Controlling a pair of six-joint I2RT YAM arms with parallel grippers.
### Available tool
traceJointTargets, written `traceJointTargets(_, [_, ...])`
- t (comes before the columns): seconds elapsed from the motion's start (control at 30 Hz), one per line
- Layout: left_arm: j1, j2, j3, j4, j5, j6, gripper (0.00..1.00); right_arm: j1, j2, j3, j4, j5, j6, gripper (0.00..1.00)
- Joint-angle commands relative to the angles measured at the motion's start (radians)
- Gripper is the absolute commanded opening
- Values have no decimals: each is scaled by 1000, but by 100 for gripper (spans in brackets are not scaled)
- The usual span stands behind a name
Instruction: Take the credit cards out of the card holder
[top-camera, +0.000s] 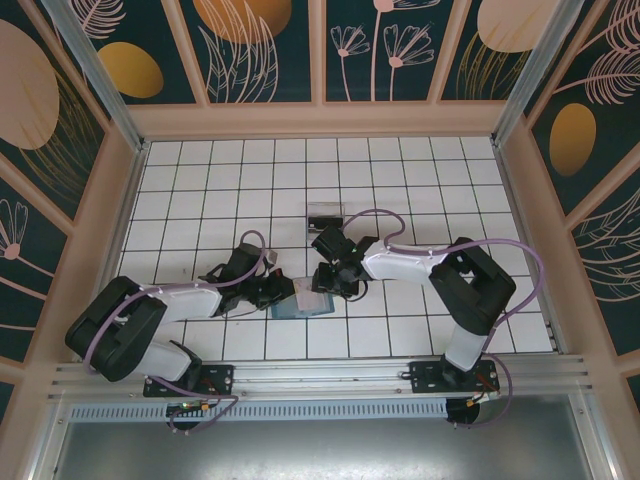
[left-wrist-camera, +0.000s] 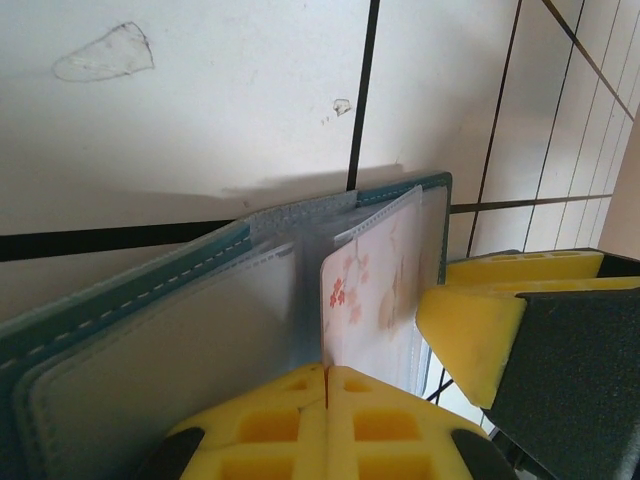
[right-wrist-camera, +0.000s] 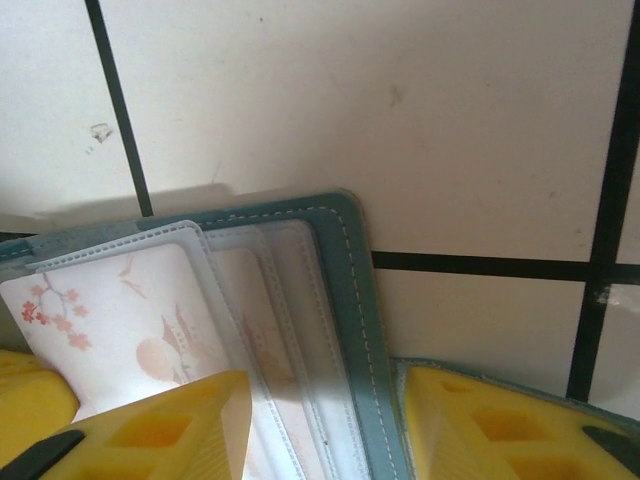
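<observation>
Left fingers (left-wrist-camera: 290, 415): clenched, yellow pads pressed flat together. A clear sleeve of the card holder (left-wrist-camera: 130, 310) runs down into the seam between the pads, so I am pinching the holder by an inner sleeve. Its teal stitched cover fans out to the left of these fingers in the wrist view, with the grey inner panel just beside them.

Right fingers (right-wrist-camera: 170, 430): released, pads standing apart. They straddle the holder's stitched teal edge and its stack of clear sleeves. The cover edge passes through the gap, close to the pad at the right of the wrist view. The other pad lies over the foremost sleeve.

Credit card (right-wrist-camera: 110, 320): pale, printed with pink blossom and a faint building, seated in the foremost sleeve. It lies directly ahead of the pad that covers that sleeve. In the left wrist view it stands immediately right of the seam of my left fingers. What looks like a second card (right-wrist-camera: 262, 300), pale pink, shows through the sleeve behind it. Both are inside the holder.

Seen from above, the holder lies on the white tiled worktop (top-camera: 200, 180) between my two sets of fingers, which face each other across it at close range. A small clear box (top-camera: 325, 212) stands beyond my right fingers, apart from them.
</observation>
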Motion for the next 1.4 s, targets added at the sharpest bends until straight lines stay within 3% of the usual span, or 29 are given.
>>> traceJointTargets(0.0, [4,22,-12,27,20,-2,6,9,50,-9,-66,12,-13,44])
traceJointTargets(0.33, [3,46,-8,16,37,22,6,25,98,30,-134,52,-24,43])
traceJointTargets(0.87, [5,-36,3,-131,-48,84,7,29,115,26,-150,68,-12,29])
traceJointTargets(1.1, [4,11,-42,42,40,45,21,29,112,25,-137,56,-11,29])
traceJointTargets(1.37, [4,51,-108,206,78,-17,22,29,111,22,-132,47,-15,29])
